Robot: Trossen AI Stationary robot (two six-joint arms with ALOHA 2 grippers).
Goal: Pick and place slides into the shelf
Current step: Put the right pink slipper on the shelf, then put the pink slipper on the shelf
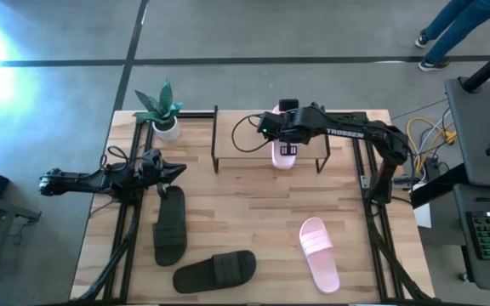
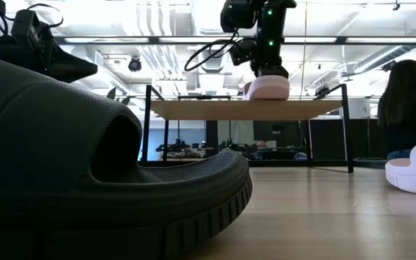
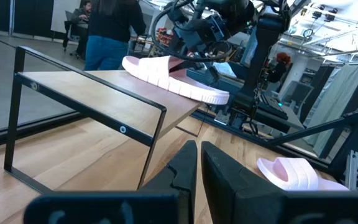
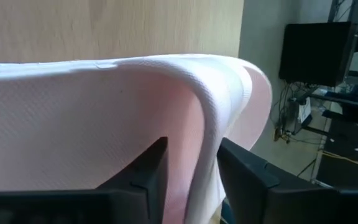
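Right end effector point(image 1: 286, 150) is part open around the strap of a pink slide point(image 1: 284, 156) on the shelf point(image 1: 228, 140); arm reads "TROSSEN"; left end effector point(image 3: 197, 163) pressed together.

Right tool point(image 2: 268, 74) is part open around strap of pink slide point(image 2: 268, 88) on shelf point(image 2: 245, 109).

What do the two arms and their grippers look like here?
Both arms are dark, slim and jointed. The right arm carries white TROSSEN lettering and a looping black cable. The right gripper and left gripper have flat black angular fingers.
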